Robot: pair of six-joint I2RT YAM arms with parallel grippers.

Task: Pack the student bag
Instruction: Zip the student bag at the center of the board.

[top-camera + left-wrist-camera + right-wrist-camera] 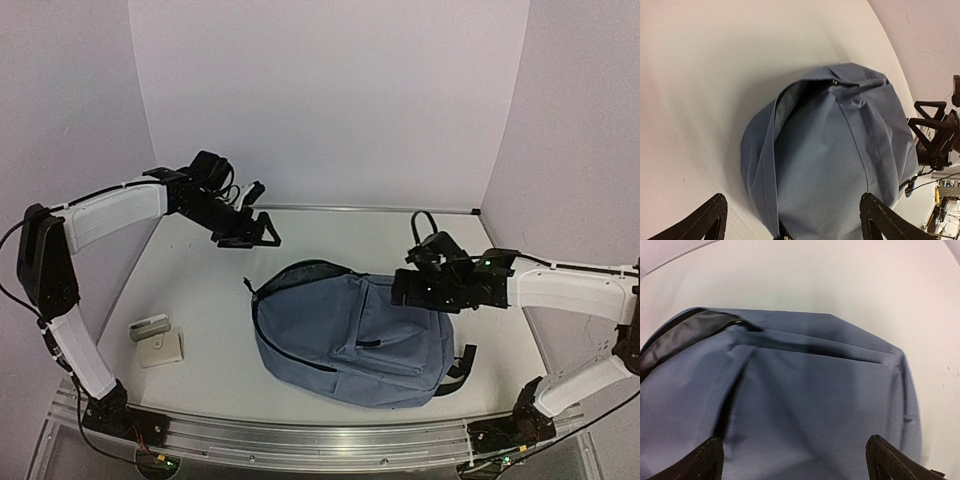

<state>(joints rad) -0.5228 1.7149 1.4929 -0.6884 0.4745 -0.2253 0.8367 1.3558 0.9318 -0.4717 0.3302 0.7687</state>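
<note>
Presently, you will find the student bag (350, 340) lying flat on the table (200, 270), centre to right, front pocket facing up and its top end turned toward the far left. Its main zip stands open along the top curve, showing a strip of dark lining; what is inside cannot be made out from any view. The front pocket appears shut. Your left gripper (255, 232) hangs left of centre toward the back of the table, just beyond and above the bag's top end, fingers spread wide with nothing between them. Your right gripper (412, 285) hovers over the bag's far right corner, fingers likewise spread and gripping nothing. On the table's left side, apart from the bag, a small pale box (150, 326) sits just beside a flat beige card (162, 349).
</note>
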